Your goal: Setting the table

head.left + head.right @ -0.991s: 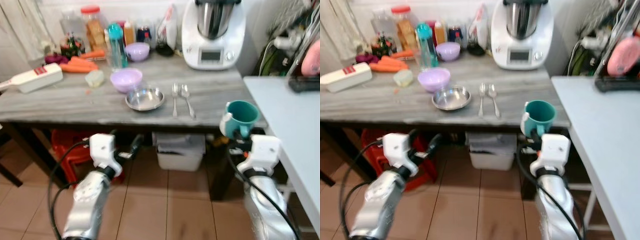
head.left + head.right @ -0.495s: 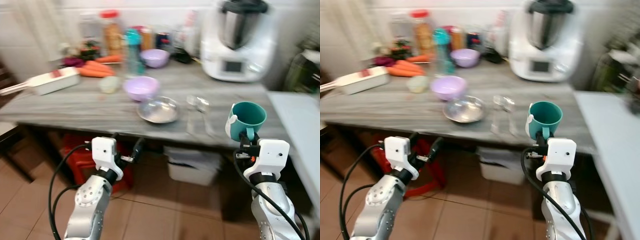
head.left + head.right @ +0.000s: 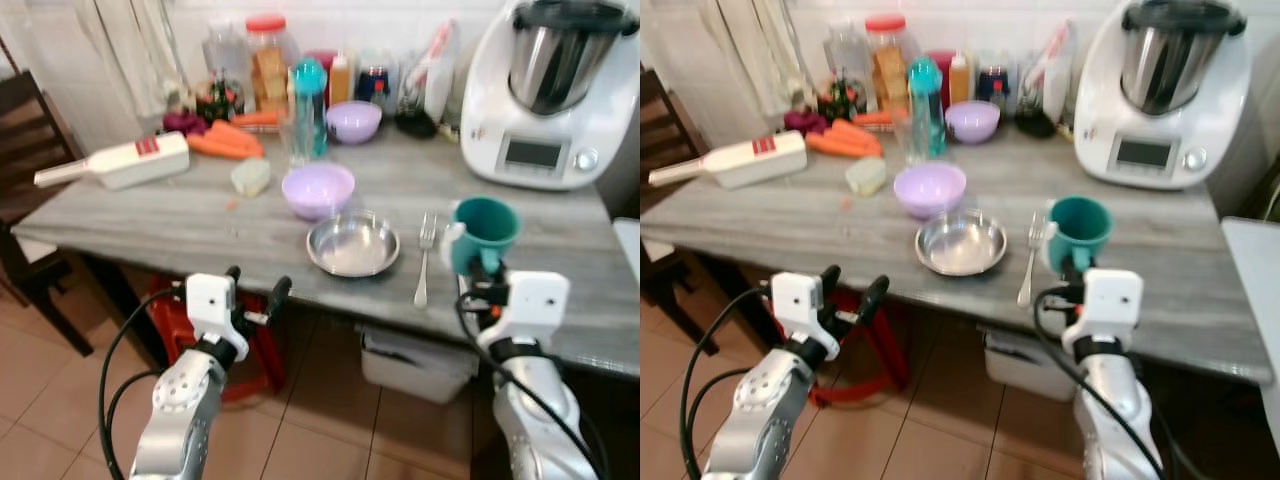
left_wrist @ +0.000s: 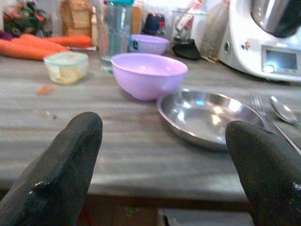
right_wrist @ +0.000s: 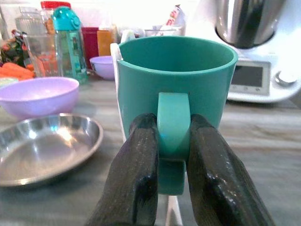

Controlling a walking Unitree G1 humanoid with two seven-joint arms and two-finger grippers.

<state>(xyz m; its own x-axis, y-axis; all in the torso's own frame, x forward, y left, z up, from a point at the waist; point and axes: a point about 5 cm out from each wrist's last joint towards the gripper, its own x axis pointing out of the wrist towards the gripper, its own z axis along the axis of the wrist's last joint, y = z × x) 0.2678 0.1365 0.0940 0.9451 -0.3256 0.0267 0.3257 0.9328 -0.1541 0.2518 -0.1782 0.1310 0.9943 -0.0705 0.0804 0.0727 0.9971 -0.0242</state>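
A teal mug (image 3: 485, 228) hangs just over the grey table (image 3: 150, 220) near its front edge, with my right gripper (image 5: 173, 136) shut on its handle. Just left of the mug lies a fork (image 3: 424, 256), and left of that a steel plate (image 3: 352, 245). Behind the plate stands a purple bowl (image 3: 318, 190). The mug hides the spoon in the eye views; the left wrist view shows the spoon (image 4: 283, 109) beside the fork. My left gripper (image 3: 257, 285) is open and holds nothing, low in front of the table edge and facing the bowl and plate.
A white food processor (image 3: 555, 95) stands at the back right. Carrots (image 3: 225, 140), jars, a teal bottle (image 3: 310, 95) and a small purple bowl (image 3: 354, 120) line the back. A white tool (image 3: 125, 162) lies at the left. A dark chair (image 3: 30, 150) stands left; a red stool (image 3: 180, 320) and white bin (image 3: 415, 360) sit underneath.
The whole view has swung and come closer to the table. The mug in my right gripper was off the table's front right corner; it now hangs over the top beside the fork.
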